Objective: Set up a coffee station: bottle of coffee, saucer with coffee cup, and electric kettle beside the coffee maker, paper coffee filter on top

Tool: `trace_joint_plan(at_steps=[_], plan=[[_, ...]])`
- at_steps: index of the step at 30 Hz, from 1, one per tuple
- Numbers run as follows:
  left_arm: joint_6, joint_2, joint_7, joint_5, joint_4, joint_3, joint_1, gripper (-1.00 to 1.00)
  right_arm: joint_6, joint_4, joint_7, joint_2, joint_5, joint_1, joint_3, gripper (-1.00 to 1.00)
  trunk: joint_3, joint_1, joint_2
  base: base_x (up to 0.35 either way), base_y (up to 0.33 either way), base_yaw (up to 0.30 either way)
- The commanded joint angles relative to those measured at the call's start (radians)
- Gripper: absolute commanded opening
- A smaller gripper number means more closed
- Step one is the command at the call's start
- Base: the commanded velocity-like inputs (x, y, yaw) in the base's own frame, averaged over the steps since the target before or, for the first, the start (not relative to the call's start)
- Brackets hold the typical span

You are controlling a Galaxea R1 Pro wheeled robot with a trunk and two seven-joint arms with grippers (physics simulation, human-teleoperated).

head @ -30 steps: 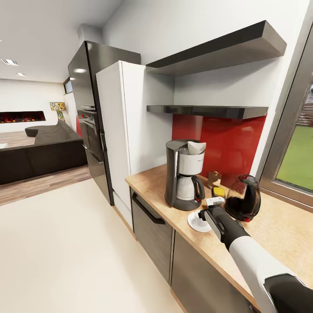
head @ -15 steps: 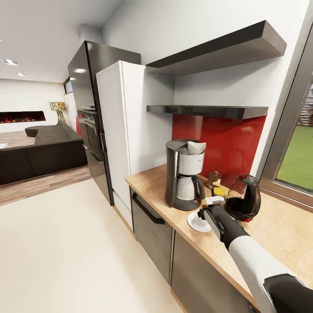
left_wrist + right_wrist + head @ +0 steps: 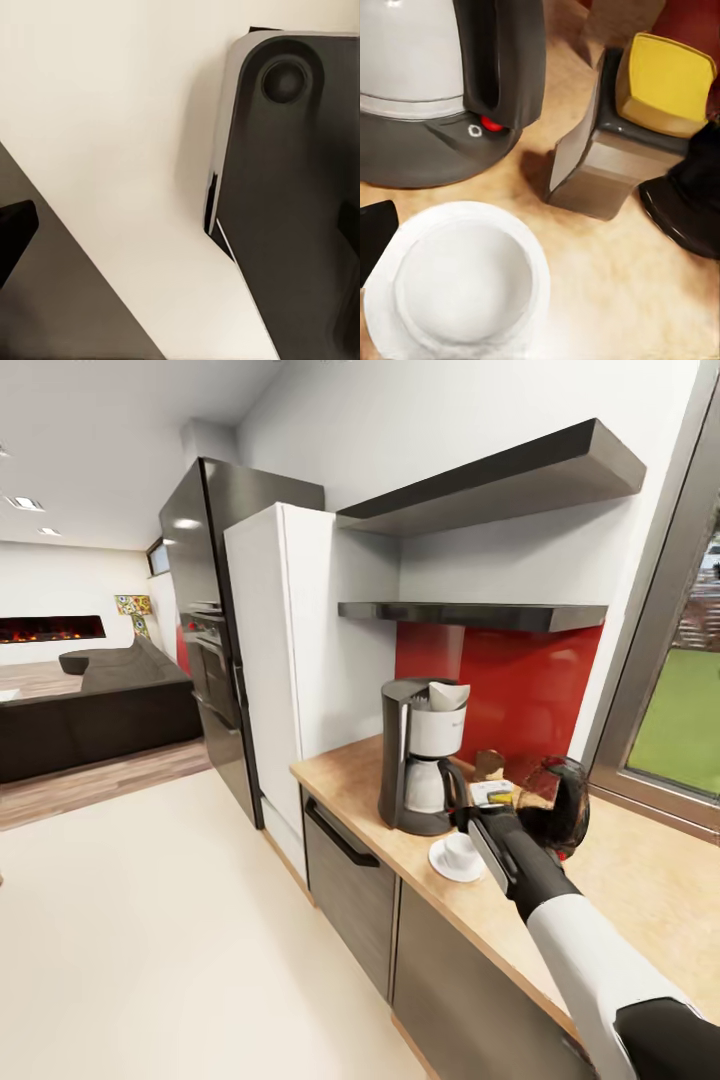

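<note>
Fingers of the right gripper (image 3: 462, 822) hang just above the coffee cup (image 3: 459, 850); whether they are parted or closed I cannot tell. The cup sits in the saucer (image 3: 405, 330) near the front edge of the kitchen countertop (image 3: 640, 890), beside the coffee maker (image 3: 418, 755), which carries the paper coffee filter (image 3: 448, 696). Behind them stand the bottle of coffee (image 3: 656, 112) and the electric kettle (image 3: 560, 805). Every item seems placed, so the setup looks nearly done. Next, the arm should lift straight up and away, clearing the cup and kettle without nudging either.
</note>
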Motion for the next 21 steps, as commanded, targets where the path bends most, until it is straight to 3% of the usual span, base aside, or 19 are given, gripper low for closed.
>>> trace_joint_plan(at_steps=[1,6,15,21], plan=[[-0.003,-0.001,-0.001,0.003,-0.001,0.006,0.000,1.00,0.004,-0.015,-0.009,-0.002,-0.009,-0.001,0.006,1.00,-0.002,0.000,-0.001,-0.313,0.000,0.000],[-0.003,-0.003,-0.001,0.003,-0.002,0.007,-0.001,1.00,0.002,-0.041,-0.009,0.004,-0.011,-0.001,0.010,1.00,-0.002,0.000,-0.001,-0.299,0.000,0.020],[-0.004,0.002,-0.001,0.005,-0.003,0.008,-0.004,1.00,0.001,-0.037,-0.005,0.005,-0.013,-0.001,0.011,1.00,0.000,0.000,-0.001,-0.044,0.000,0.247],[-0.005,0.005,-0.001,0.006,-0.003,0.008,-0.006,1.00,0.001,-0.038,-0.005,0.006,-0.013,0.000,0.012,1.00,0.002,0.000,-0.001,-0.253,0.140,0.271]])
